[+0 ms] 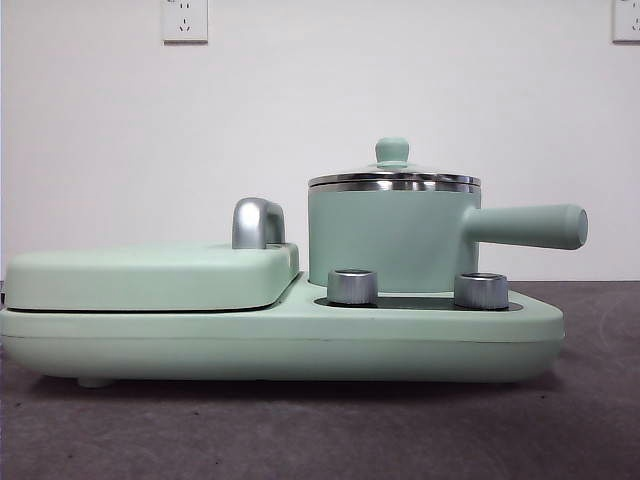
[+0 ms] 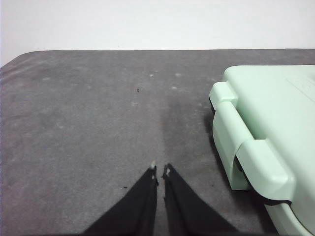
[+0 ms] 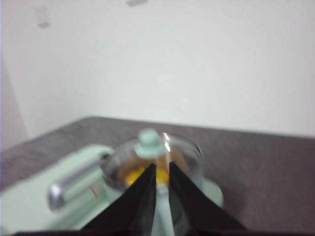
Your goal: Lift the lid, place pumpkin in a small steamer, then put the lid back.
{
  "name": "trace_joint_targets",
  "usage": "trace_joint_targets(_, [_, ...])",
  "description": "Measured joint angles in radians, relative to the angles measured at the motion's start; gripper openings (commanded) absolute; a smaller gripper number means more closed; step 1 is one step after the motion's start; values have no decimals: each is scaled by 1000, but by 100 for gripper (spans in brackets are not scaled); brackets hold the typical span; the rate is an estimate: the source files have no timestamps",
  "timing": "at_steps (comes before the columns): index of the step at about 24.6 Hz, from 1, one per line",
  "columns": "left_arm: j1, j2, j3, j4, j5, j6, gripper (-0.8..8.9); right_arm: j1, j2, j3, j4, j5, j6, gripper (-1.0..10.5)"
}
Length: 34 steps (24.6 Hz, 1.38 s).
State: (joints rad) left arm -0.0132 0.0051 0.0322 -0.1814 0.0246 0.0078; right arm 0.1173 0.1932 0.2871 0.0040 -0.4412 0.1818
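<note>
Mint-green: one small steamer [image 1: 395, 240] | one lid [image 1: 393, 178] on | one pumpkin [image 3: 134, 176] inside | both end effectors [image 2: 160, 169] [image 3: 162, 169] near-closed, empty

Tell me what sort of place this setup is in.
Probably a lab or test bench, not a kitchen. A toy-like mint-green appliance base with the small steamer stands alone on a dark grey table against a bare white wall with power sockets.

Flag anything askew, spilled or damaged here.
Nothing stands out. The lid sits level on the steamer, which stands upright on the base. Something yellow shows through the lid's glass in the right wrist view, likely the pumpkin.
</note>
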Motion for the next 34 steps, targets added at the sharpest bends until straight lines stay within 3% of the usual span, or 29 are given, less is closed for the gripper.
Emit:
trace_joint_targets(9, [0, 0, 0, 0, 0, 0, 27, -106, -140, -266, -5, 235, -96, 39])
trace_joint_targets(17, [0, 0, 0, 0, 0, 0, 27, -119, -188, -271, -145, 390, -130, 39])
trace_joint_targets(34, [0, 0, 0, 0, 0, 0, 27, -126, -187, -271, -169, 425, -152, 39])
